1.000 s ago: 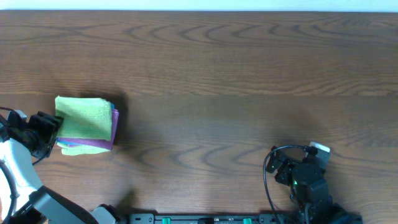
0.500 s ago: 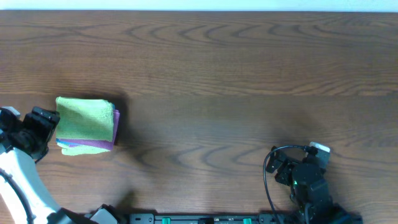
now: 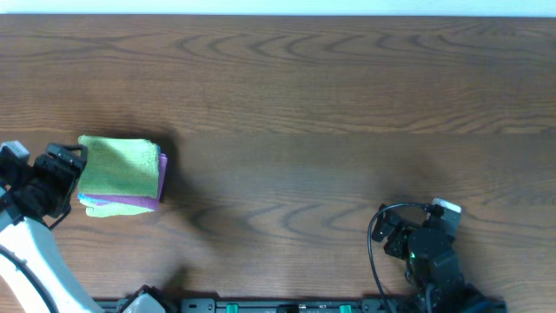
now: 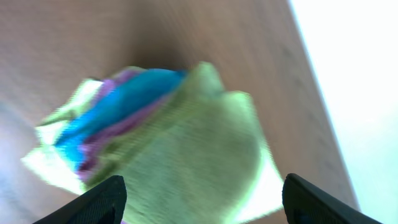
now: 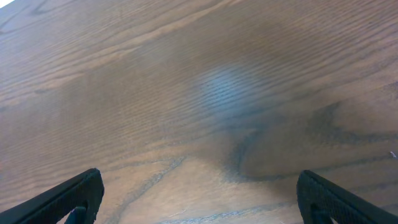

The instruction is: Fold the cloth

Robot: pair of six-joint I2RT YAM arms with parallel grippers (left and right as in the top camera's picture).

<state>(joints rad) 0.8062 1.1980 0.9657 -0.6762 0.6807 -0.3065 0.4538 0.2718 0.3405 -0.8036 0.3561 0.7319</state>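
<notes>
A big brown wooden table fills the view. It has dark wavy lines in the wood. A bright white strip runs along its far edge. A soft pale glow shines on the wood.

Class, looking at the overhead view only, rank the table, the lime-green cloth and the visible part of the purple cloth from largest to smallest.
1. Table, filling nearly the whole view.
2. Lime-green cloth, topping the stack.
3. Purple cloth, only a narrow edge showing under the green one.
</notes>
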